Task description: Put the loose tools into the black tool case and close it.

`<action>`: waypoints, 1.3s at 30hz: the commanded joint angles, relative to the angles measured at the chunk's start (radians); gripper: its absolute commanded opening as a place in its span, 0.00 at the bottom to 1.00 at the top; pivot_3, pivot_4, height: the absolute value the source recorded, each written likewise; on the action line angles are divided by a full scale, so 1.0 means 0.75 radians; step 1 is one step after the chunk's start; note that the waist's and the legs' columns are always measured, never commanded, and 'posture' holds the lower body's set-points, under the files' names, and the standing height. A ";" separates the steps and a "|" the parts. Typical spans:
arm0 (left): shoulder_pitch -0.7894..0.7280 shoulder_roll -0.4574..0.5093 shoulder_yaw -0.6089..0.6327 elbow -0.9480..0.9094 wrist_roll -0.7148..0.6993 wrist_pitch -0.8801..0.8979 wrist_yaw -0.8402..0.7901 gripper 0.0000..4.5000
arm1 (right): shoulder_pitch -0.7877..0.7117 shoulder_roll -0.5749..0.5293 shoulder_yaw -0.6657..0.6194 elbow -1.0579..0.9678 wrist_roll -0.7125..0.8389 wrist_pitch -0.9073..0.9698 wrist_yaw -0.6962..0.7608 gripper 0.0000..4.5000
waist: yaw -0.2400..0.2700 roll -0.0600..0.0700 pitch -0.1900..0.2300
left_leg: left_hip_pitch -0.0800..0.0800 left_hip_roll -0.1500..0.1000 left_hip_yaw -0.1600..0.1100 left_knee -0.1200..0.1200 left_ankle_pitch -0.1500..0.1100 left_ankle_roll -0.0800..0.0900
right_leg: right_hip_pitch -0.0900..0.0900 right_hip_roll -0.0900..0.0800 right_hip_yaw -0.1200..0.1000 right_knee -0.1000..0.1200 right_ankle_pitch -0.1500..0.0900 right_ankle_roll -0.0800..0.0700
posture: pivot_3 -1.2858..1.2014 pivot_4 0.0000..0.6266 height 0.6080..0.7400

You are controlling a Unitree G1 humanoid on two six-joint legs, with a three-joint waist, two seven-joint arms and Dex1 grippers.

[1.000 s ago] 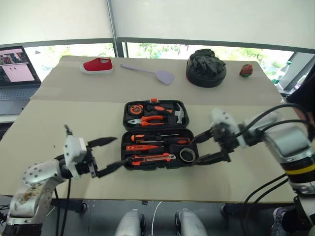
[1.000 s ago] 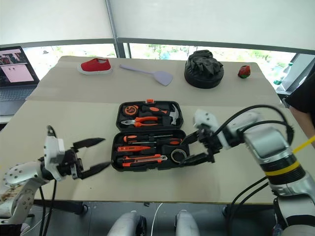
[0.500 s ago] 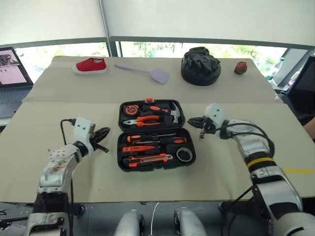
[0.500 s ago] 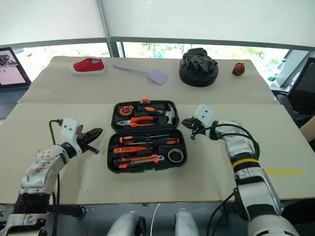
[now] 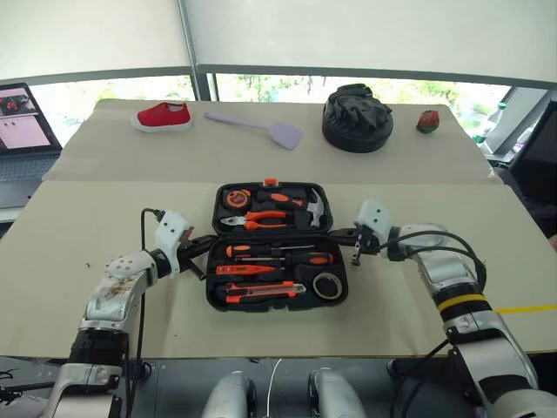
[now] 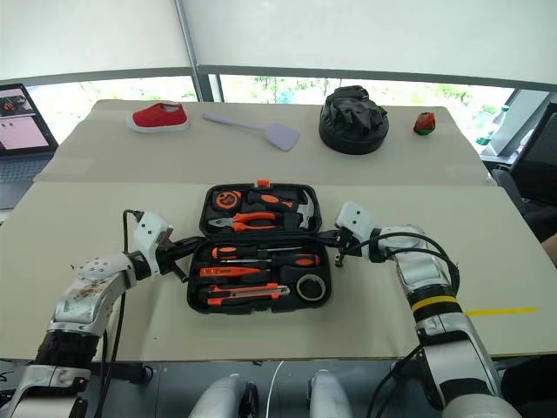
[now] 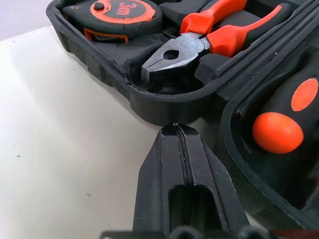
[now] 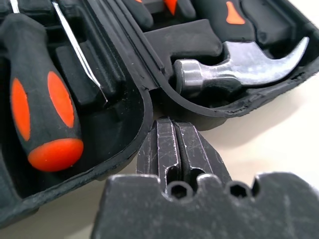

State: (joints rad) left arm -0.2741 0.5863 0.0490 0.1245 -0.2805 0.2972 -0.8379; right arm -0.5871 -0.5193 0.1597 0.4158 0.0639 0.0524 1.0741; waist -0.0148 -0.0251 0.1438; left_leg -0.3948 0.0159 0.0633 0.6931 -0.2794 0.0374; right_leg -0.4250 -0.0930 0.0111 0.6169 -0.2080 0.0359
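tool case (image 5: 277,246) lies open mid-table (image 5: 104,296), tools in their slots | left hand (image 5: 202,246) and right hand (image 5: 347,235) both pinched together, empty, at the hinge notches on either side | stiff ribbed plastic, likely heavy when loaded, smooth | best to push the far half over from its outer rim

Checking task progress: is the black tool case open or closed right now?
Open. The black tool case lies flat with both halves spread; hammer, pliers and screwdrivers show in their slots.
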 commanded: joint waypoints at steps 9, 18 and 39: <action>0.087 0.169 0.107 -0.229 -0.136 0.263 -0.105 0.12 | 0.088 -0.109 -0.090 -0.368 0.205 0.441 0.128 0.07 | 0.000 0.000 0.000 | 0.000 0.000 0.000 0.001 0.000 0.000 | 0.000 0.000 0.000 -0.005 0.000 0.000 | 0.52 0.24 1.00; -0.237 0.347 0.351 -0.216 -0.619 1.251 -0.026 0.78 | -0.158 -0.327 -0.044 -0.467 0.166 1.041 -0.024 0.71 | 0.002 0.000 0.002 | 0.000 -0.001 -0.002 0.003 0.000 0.000 | 0.000 0.000 0.000 -0.003 -0.001 0.000 | 0.52 0.24 1.00; -0.661 0.136 -0.009 0.188 -0.300 1.225 0.216 0.98 | -0.655 -0.031 0.165 0.272 0.149 1.475 -0.167 0.91 | -0.005 -0.001 0.002 | -0.016 -0.007 -0.001 0.004 0.009 -0.014 | -0.019 0.001 0.000 0.009 0.000 -0.001 | 0.52 0.24 1.00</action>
State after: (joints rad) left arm -0.7572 0.6767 0.0328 0.2793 -0.5060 1.2110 -0.6599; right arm -1.0613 -0.5239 0.2803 0.6128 0.1887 1.1400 0.9485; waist -0.0183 -0.0258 0.1454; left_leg -0.4069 0.0110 0.0627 0.6960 -0.2730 0.0269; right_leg -0.4392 -0.0916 0.0112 0.6245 -0.2078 0.0354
